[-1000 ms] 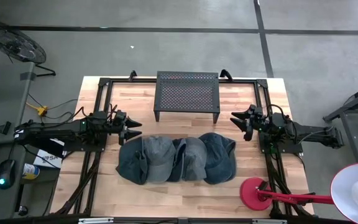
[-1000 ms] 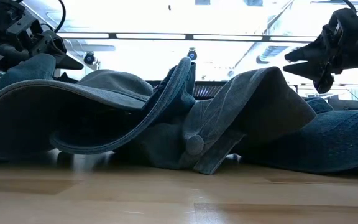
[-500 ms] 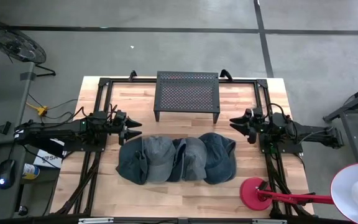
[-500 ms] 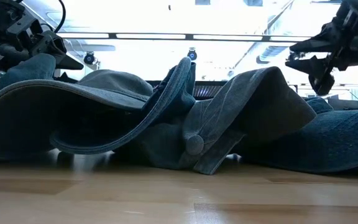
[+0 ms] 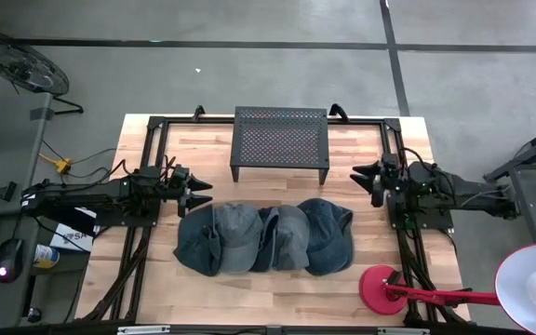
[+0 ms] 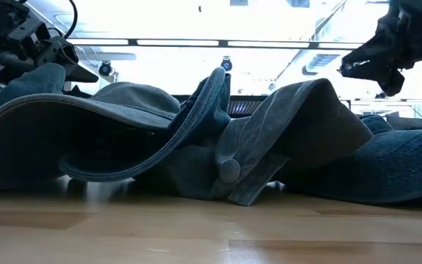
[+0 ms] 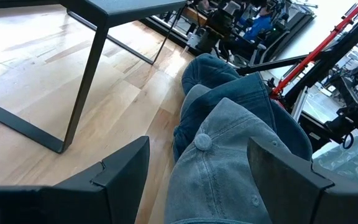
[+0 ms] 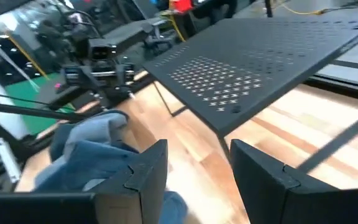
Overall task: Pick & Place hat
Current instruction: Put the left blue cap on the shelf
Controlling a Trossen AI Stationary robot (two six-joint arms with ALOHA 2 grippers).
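Note:
Five denim caps lie overlapping in a row on the wooden table (image 5: 249,288): dark blue and grey-blue by turns, with a dark blue one (image 5: 331,233) at each end. They rest on their brims and crowns, and fill the low view (image 6: 196,147). My left gripper (image 5: 203,194) is open, just above and left of the left-hand grey-blue cap (image 7: 222,168); its fingers (image 7: 120,171) stand either side without touching. My right gripper (image 5: 359,175) is open and empty, above the table right of the caps, facing the stand (image 8: 260,56).
A black perforated metal stand (image 5: 281,140) stands at the table's far middle. Black frame rails (image 5: 152,158) run along both sides. A red lamp base (image 5: 380,285) and its arm sit at the near right corner. Bare wood lies in front of the caps.
My right gripper has drawn back a little toward the table's right edge, risen slightly and turned about its wrist, staying open. The caps and my left gripper have kept still.

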